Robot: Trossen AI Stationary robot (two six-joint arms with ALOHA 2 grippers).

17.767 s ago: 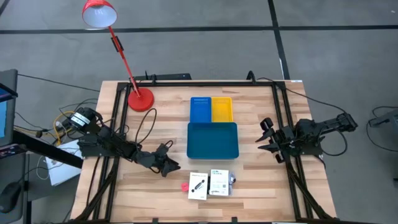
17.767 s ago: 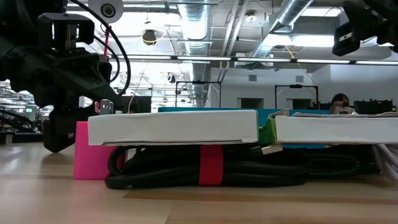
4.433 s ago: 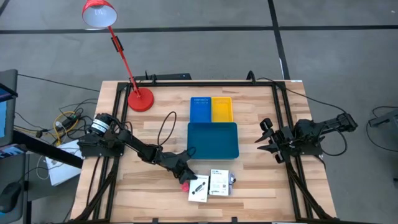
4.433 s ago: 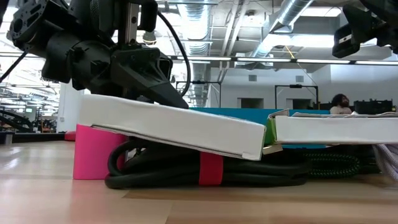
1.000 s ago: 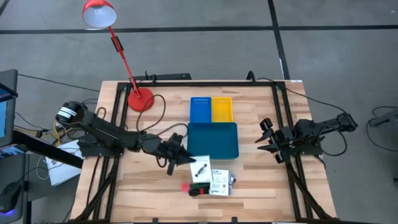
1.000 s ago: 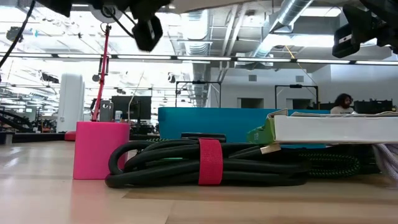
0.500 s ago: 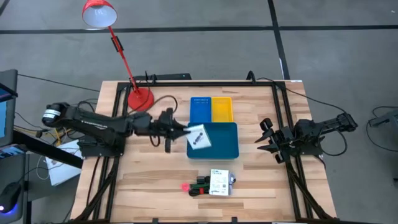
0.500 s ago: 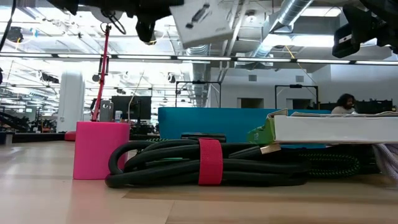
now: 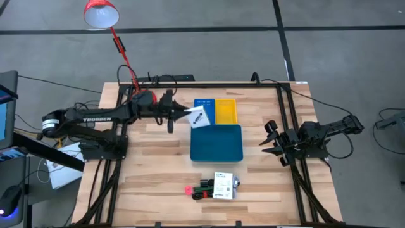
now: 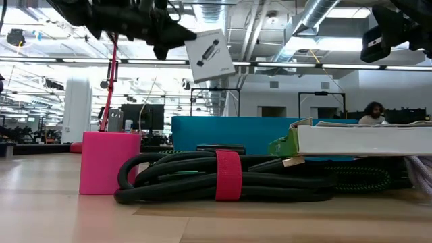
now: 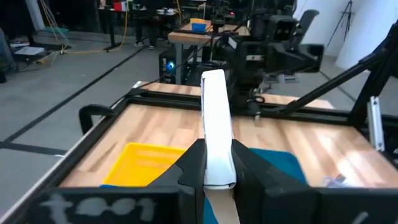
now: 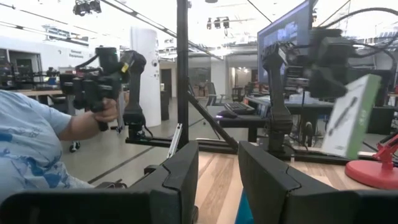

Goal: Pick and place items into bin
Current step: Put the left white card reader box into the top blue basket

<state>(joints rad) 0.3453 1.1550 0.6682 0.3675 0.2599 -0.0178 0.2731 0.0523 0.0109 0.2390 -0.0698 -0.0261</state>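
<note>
Your left gripper [image 9: 184, 114] is clamped on one white packet [image 9: 199, 118], held in the air over the blue small tray [image 9: 204, 111], not dropped yet. Trays look empty (teal tray [image 9: 216, 143] too). Left on the table: second packet [image 9: 222, 187], pink block [image 9: 188, 190], cable [image 10: 223, 181]. Right gripper [image 9: 271, 141] parked beside the table's right edge, jaws part-open, holding nothing.
</note>
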